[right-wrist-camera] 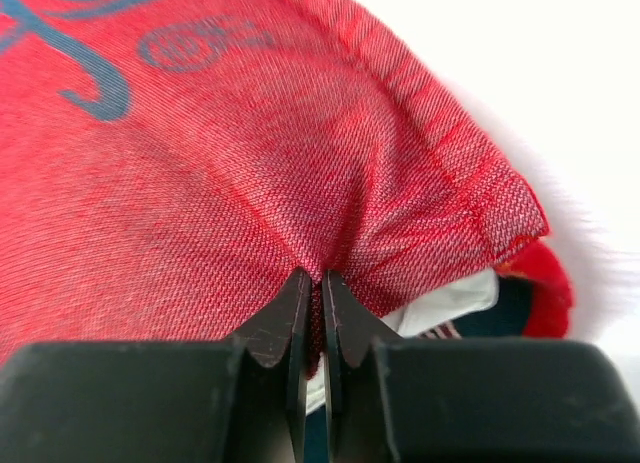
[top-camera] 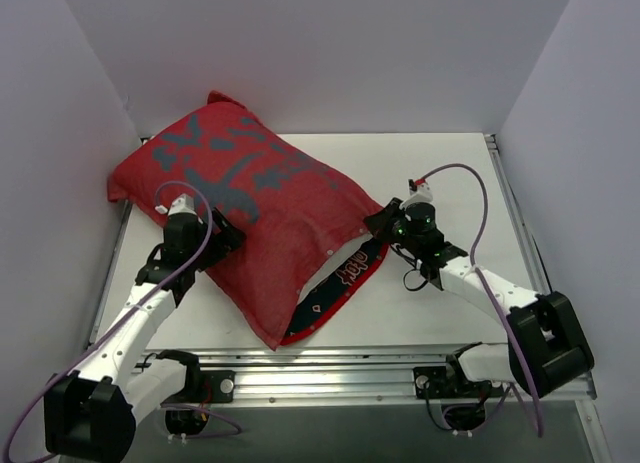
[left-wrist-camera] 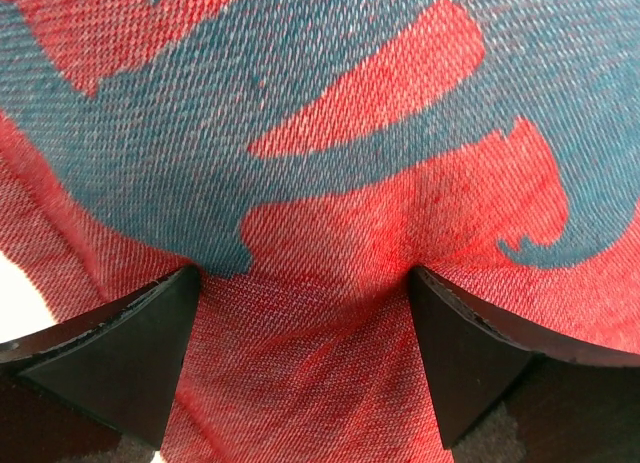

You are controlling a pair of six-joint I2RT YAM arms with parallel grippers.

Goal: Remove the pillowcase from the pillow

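Observation:
The red pillowcase [top-camera: 250,213] with grey-blue markings lies diagonally across the table, plump with the pillow inside. Its open edge shows dark navy lining [top-camera: 340,283] and white snaps. My left gripper [top-camera: 215,228] is open, its fingers [left-wrist-camera: 130,343] pressed down on the red fabric [left-wrist-camera: 310,313] with a bulge between them. My right gripper [top-camera: 385,223] is shut on a pinch of the pillowcase's upper edge [right-wrist-camera: 320,253] near the opening. A sliver of the white pillow [right-wrist-camera: 440,303] shows under that edge.
White walls stand close on the left, back and right. The metal rail [top-camera: 330,368] runs along the table's near edge. Purple cables [top-camera: 480,213] loop over both arms.

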